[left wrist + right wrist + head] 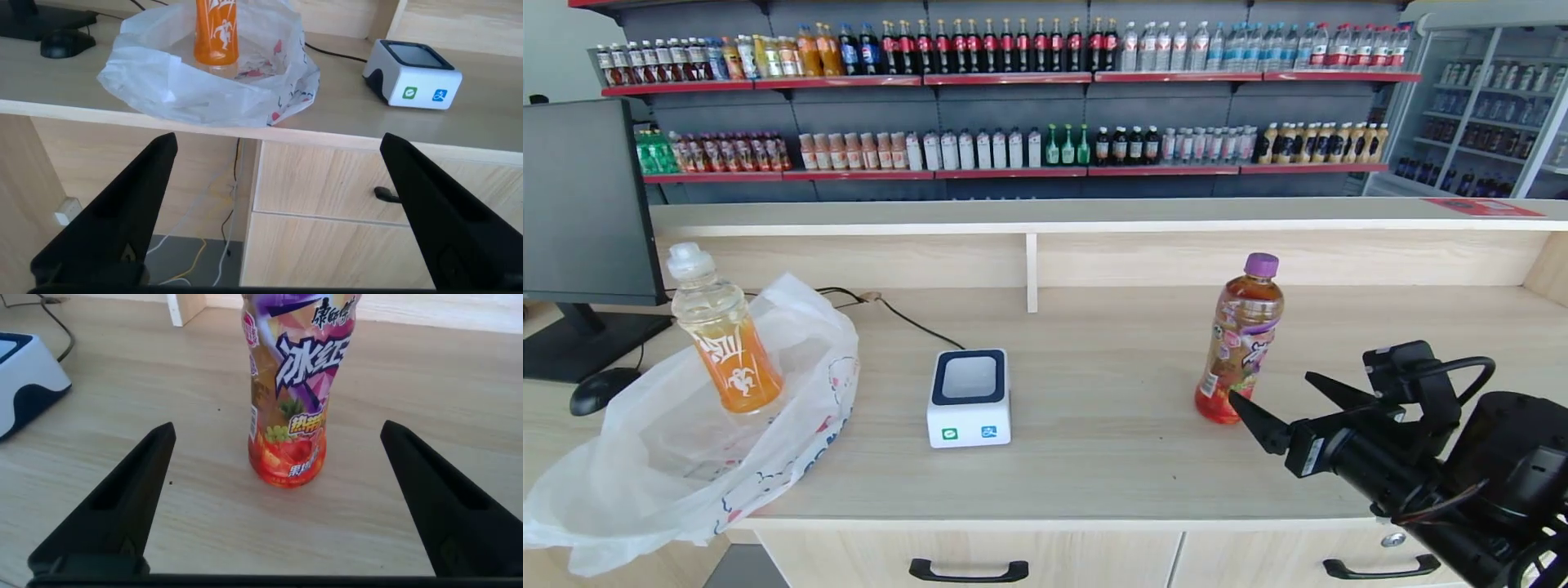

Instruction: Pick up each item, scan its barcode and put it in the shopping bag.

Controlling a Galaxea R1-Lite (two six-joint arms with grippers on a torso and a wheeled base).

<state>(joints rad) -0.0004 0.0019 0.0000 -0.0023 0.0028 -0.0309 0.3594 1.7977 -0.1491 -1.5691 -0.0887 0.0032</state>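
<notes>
The right arm is finished in black, the right gripper is fitted with two tapered, pointed fingers, and a black cable is looped above it.

You've got two bottles on the counter: orange bottle near the left edge, purple-capped bottle toward the right. One plastic bag. One scanner. One mouse. One monitor.
</notes>
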